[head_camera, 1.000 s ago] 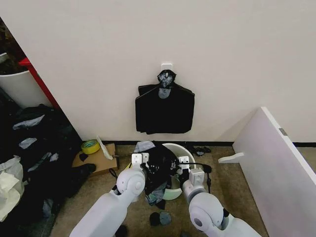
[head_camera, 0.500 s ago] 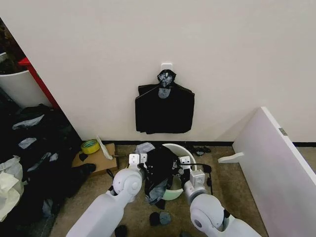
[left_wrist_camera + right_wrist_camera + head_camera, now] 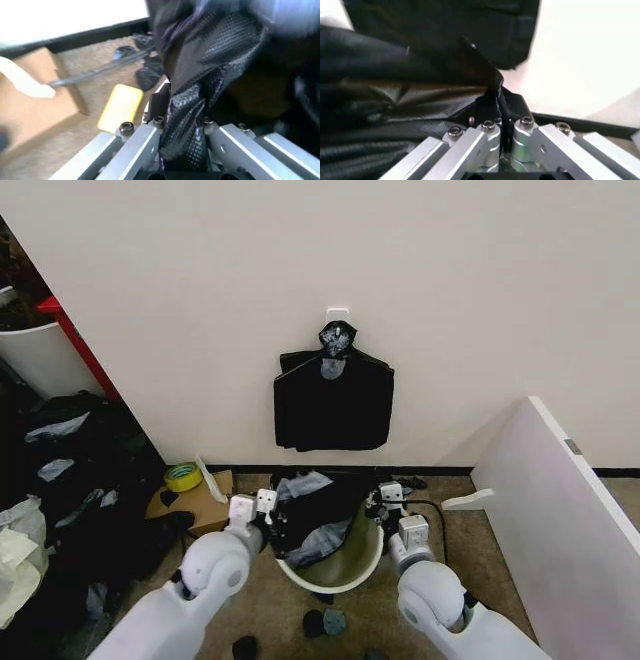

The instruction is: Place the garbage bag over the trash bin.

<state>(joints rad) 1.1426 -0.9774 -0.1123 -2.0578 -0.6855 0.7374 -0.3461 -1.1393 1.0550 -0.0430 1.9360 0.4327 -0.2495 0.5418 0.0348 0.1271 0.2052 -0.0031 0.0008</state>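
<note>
Left gripper [image 3: 182,157] and right gripper [image 3: 502,131]: each clamped on bag [image 3: 320,505] edge, stretched between them over bin [image 3: 345,575].

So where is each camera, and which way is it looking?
Head view: up on the robot's head, looking down at the trash bin, wall and both arms.
Left wrist view: on the left arm, looking past the left gripper pinching the garbage bag.
Right wrist view: on the right arm, facing the wall; right gripper pinching the bag.
All three show the bag.
</note>
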